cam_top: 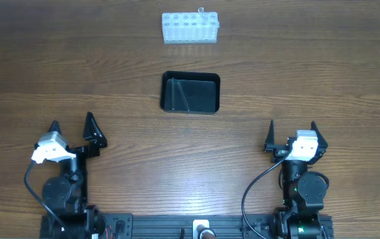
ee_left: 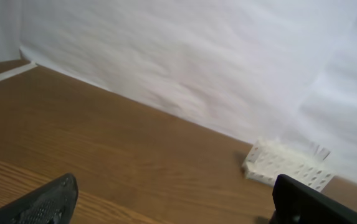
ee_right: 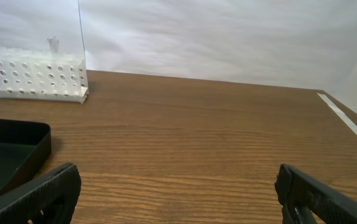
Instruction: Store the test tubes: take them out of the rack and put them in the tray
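A white test tube rack [cam_top: 190, 28] stands at the far middle of the wooden table, with one clear tube [cam_top: 202, 11] sticking up at its far right corner. The rack [ee_left: 287, 165] also shows far off in the left wrist view, and the rack [ee_right: 37, 78] in the right wrist view holds a tube top [ee_right: 52, 44]. The black tray [cam_top: 191, 92] lies nearer than the rack, with a clear tube [cam_top: 179, 94] lying inside it. My left gripper [cam_top: 73, 125] is open near the front left. My right gripper [cam_top: 290, 133] is open near the front right. Both hold nothing.
White walls stand behind the table's far edge. The tray's rim [ee_right: 16, 146] shows close by in the right wrist view. Bare wooden table [cam_top: 335, 73] stretches on both sides of the rack and tray.
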Available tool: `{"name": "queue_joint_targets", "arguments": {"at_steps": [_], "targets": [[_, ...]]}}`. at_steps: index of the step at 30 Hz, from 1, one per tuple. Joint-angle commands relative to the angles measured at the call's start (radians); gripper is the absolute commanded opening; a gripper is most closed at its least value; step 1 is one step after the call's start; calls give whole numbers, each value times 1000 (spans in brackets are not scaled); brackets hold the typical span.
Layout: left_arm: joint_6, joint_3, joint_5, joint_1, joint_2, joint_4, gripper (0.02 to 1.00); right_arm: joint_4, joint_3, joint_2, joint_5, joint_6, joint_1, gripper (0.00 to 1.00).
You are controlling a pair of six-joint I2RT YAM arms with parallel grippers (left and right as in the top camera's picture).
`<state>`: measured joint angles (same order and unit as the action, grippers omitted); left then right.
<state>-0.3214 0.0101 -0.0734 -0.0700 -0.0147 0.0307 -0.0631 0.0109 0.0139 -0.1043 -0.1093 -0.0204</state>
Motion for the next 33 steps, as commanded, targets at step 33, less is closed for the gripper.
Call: {"name": "queue_joint_targets", "arguments": {"at_steps": [33], "targets": [[318,-4,84,-4,12,-107,998,-4,-5,-9,5,0,-5,991]]}}
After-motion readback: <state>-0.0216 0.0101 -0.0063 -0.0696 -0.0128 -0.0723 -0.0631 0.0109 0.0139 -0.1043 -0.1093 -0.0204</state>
